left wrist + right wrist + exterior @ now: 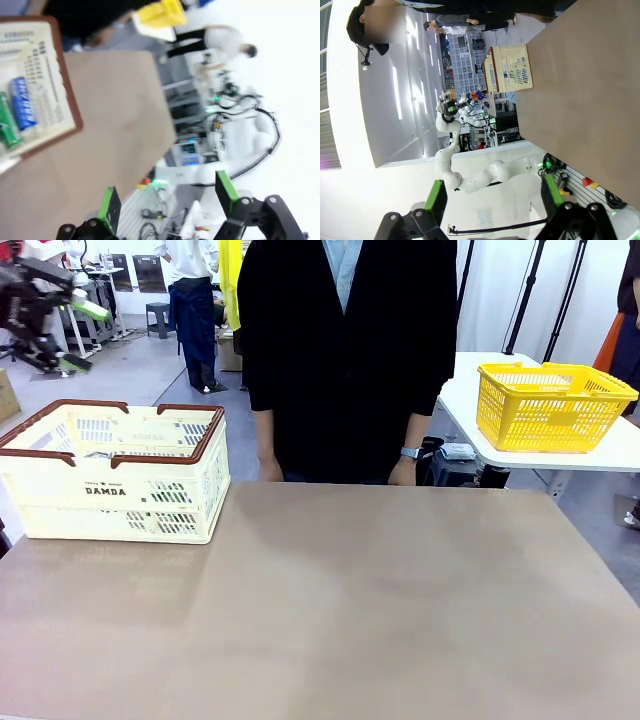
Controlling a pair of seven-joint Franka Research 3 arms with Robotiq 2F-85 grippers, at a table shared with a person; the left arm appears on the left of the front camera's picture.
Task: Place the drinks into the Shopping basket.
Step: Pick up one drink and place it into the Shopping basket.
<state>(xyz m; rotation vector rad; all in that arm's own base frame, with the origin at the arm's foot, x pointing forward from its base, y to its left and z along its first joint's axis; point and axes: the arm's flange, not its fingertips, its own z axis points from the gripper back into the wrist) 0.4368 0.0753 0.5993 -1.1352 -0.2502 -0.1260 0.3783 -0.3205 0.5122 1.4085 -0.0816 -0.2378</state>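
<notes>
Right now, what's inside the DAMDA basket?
Left wrist view shows a blue-and-white can and a green can lying side by side on the floor of the cream DAMDA basket. The picture's edge cuts off the rest of its floor; in the front view the wall hides the inside.

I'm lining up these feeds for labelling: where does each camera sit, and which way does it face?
Front: between the arms, facing the person across the table; left end effector raised top left.
Left wrist: above the table corner; own end effector open, cans inside the basket.
Right wrist: rolled sideways; own end effector open.
All views share the basket.
</notes>
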